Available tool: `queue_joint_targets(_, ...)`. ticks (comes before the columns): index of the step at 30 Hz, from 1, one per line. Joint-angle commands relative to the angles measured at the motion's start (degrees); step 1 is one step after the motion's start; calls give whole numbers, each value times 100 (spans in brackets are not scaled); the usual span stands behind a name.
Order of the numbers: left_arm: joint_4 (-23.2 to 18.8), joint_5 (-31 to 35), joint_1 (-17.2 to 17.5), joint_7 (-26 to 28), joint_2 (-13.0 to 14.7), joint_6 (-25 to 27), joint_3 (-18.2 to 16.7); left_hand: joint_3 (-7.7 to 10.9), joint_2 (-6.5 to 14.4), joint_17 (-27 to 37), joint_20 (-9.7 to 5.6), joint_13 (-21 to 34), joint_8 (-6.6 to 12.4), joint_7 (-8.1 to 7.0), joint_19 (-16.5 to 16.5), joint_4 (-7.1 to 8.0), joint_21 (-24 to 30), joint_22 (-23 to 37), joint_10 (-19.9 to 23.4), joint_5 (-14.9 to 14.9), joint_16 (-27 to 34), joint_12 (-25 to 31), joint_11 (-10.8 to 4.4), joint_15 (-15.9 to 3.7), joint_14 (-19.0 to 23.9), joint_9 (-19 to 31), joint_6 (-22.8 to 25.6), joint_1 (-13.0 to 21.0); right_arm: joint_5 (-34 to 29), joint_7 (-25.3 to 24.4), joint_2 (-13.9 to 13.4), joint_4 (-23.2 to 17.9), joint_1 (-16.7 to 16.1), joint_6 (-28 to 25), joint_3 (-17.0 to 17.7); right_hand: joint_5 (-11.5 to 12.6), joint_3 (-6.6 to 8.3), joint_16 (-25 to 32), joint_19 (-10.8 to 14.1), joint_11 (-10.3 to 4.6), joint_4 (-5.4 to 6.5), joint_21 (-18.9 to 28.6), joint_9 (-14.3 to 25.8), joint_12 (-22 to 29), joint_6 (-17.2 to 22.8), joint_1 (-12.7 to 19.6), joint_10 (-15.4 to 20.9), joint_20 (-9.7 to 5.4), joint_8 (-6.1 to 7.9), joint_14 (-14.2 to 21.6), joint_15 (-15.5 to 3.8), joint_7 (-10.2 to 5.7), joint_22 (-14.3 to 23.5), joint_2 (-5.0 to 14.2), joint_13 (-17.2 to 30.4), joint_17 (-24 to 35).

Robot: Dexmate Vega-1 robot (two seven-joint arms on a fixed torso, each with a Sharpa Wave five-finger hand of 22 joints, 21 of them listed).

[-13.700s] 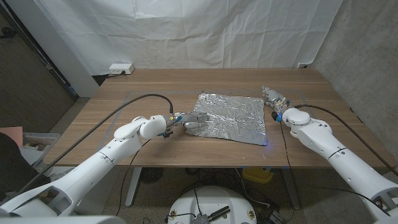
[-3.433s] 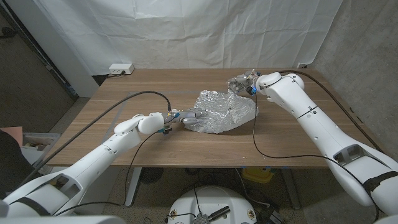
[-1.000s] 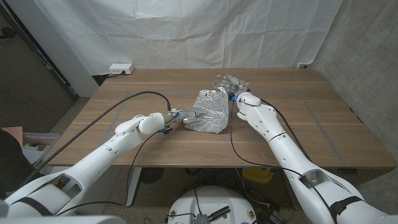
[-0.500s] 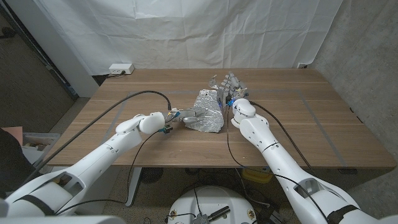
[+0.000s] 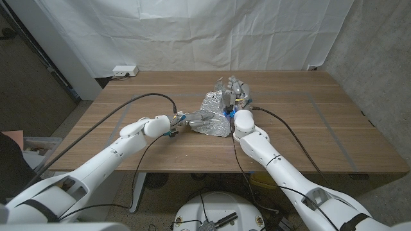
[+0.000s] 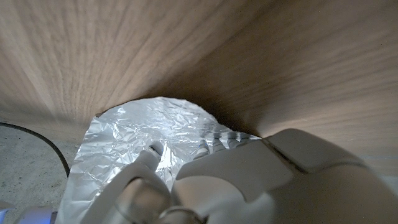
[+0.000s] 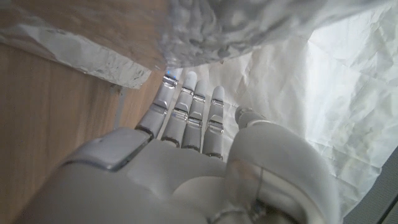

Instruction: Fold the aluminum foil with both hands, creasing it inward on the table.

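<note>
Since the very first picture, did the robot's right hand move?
Yes. The right hand has swung from the table's right side toward the middle, pushing the foil's right half up and inward. The left hand presses the foil's other edge.

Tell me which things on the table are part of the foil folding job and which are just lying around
Part of the job:
aluminum foil, partly folded over
left hand, on the foil's left edge
right hand, at the foil's right side
wooden table

Lying about:
white box on the table's far left corner
white backdrop sheet
</note>
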Motion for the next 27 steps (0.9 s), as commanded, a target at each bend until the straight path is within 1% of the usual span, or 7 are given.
queue_joint_targets(1,126,-26,-85,-13,-36,-60,30,-20,525,24,511,17,17,-2,-30,3,-14,26,-264,46,32,17,-12,-29,-571,11,-68,22,-1518,-274,-432,164,153,-36,-690,33,427,-173,-199,-127,-27,-212,14,-214,10,96,-140,-142,-31,-257,-87,-72,10,-7,-56,-117)
queue_joint_targets(2,136,-29,-91,-14,-41,-64,33,-20,525,24,510,17,17,0,-31,3,-14,26,-265,46,32,16,-10,-29,-572,12,-68,22,-1611,-259,-474,158,175,-96,-744,27,499,-221,-200,-131,-16,-246,13,-287,-25,81,-227,-160,-49,-346,-106,-102,9,-19,-70,-145)
queue_joint_targets(4,153,-32,-101,-17,-47,-76,40,-20,525,25,507,17,17,1,-27,3,-13,26,-267,46,32,16,-11,-27,-573,12,-70,22,-1730,-141,-568,116,222,-252,-833,1,648,-367,-399,-189,-6,-407,8,-445,-153,28,-380,-236,-103,-640,-157,-188,8,-68,-98,-227)
queue_joint_targets(8,163,-38,-105,-17,-51,-72,38,-20,525,25,508,17,17,0,-31,4,-15,26,-268,47,31,16,-16,-27,-577,12,-75,21,-1936,-6,-665,73,314,-569,-972,-34,743,-488,-630,-275,6,-580,3,-615,-327,-51,-571,-292,-158,-929,-201,-243,8,-111,-118,-304)
queue_joint_targets(14,164,-52,-100,-18,-48,-68,30,-20,525,25,506,17,18,-1,-27,4,-14,26,-272,47,32,16,-11,-26,-577,12,-75,21,-2299,44,-753,93,444,-816,-1209,-55,760,-537,-732,-300,-25,-664,1,-681,-377,-83,-620,-310,-160,-1075,-222,-263,9,-164,-124,-349)
queue_joint_targets(19,192,-62,-113,-29,-51,-72,34,-19,525,25,511,17,19,-5,-26,4,-14,26,-271,47,32,17,-17,-25,-577,12,-79,20,-2636,299,-883,18,605,-1222,-1457,-72,756,-562,-796,-286,-101,-727,-1,-698,-346,-80,-570,-333,-137,-1172,-278,-287,9,-222,-128,-389)
queue_joint_targets(27,211,-109,-106,47,-36,-156,-2,-20,522,25,530,17,25,-6,5,3,-3,26,-240,46,50,31,-11,-27,-532,12,-72,20,-2796,608,-967,27,776,-1566,-1609,-124,646,-587,-1020,-301,-132,-899,-5,-802,-304,-198,-637,-424,-111,-1476,-304,-320,8,-254,-133,-420)
